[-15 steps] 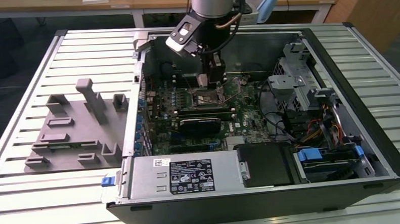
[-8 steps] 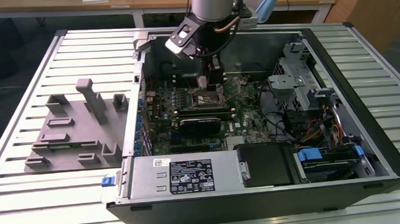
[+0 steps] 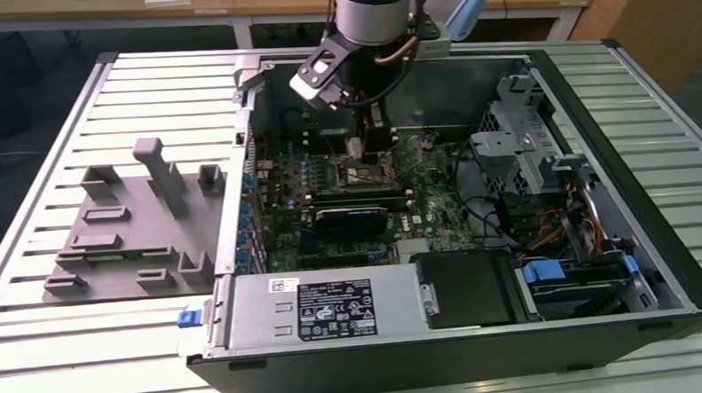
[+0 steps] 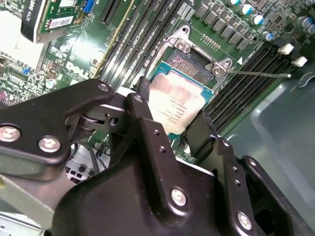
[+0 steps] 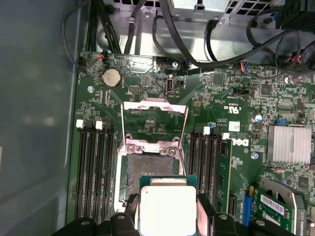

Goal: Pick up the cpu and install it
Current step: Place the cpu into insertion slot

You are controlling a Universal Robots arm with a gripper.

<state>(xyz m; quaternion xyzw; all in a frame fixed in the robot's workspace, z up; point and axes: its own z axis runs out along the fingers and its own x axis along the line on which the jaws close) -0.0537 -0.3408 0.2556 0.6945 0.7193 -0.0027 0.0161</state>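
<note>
Black two-finger gripper (image 4: 172, 115) clamped on the square, silver-topped, green-rimmed cpu (image 5: 167, 209). Both wrist views: cpu partly over the open metal-framed socket (image 5: 147, 169); contact unclear. Exterior view: gripper low inside the open black computer case (image 3: 454, 370).

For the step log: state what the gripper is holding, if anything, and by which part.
The gripper holds the cpu by two opposite side edges, pinched between its jaws, close to the open socket.
</note>
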